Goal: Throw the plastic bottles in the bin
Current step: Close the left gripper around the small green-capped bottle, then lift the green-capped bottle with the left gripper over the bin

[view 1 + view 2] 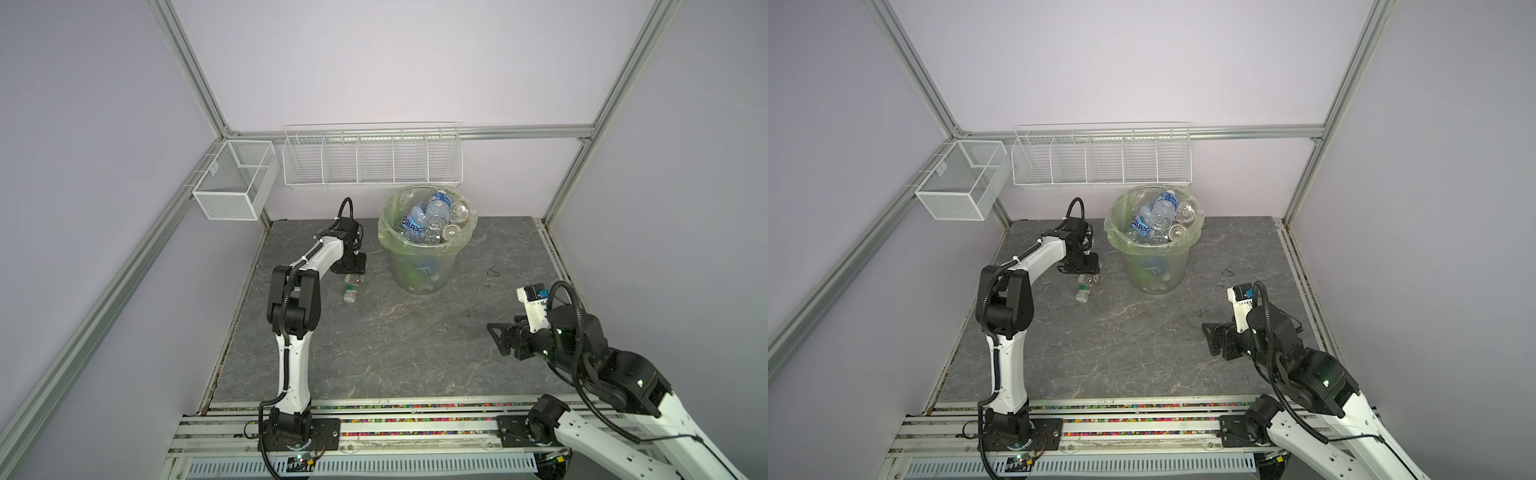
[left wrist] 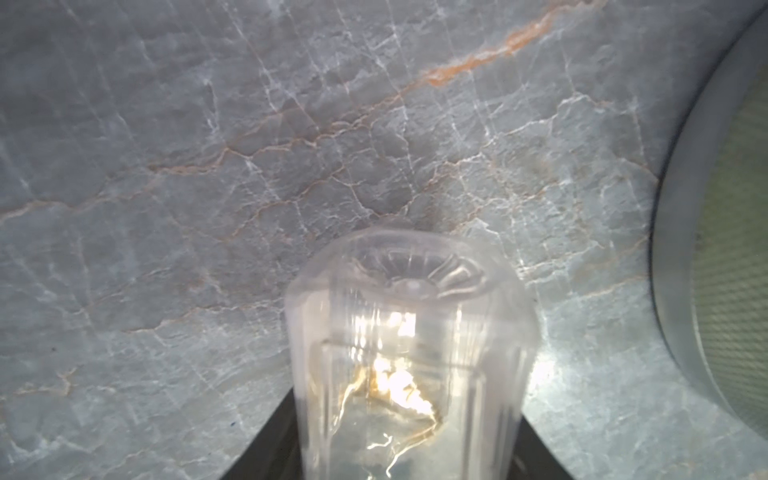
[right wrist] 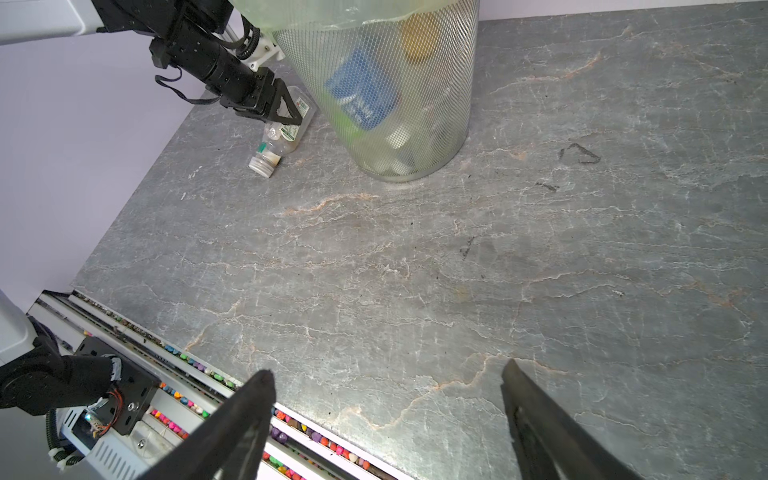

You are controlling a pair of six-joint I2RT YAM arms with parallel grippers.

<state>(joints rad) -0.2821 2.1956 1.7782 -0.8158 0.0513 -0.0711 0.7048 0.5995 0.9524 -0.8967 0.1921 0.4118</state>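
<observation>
A clear plastic bottle [image 1: 351, 289] with a green-and-white label and a white cap lies on the grey stone table, just left of the bin [image 1: 419, 270]. My left gripper [image 1: 352, 272] reaches down over its body. In the left wrist view the bottle [image 2: 409, 332] fills the space between the black fingers [image 2: 270, 440], which press its sides. The right wrist view shows the same grip [image 3: 286, 112] on the bottle [image 3: 282, 139]. Several bottles [image 1: 436, 220] fill the pale green bin [image 1: 1156, 266] to its rim. My right gripper [image 1: 496, 336] hovers open over the right front of the table, holding nothing [image 3: 386, 374].
Two white wire baskets [image 1: 372, 160] [image 1: 235, 183] hang on the back wall and left frame above the table. A rail with coloured beads [image 1: 415, 405] runs along the front edge. The bin's base [image 2: 727, 249] stands close beside the held bottle.
</observation>
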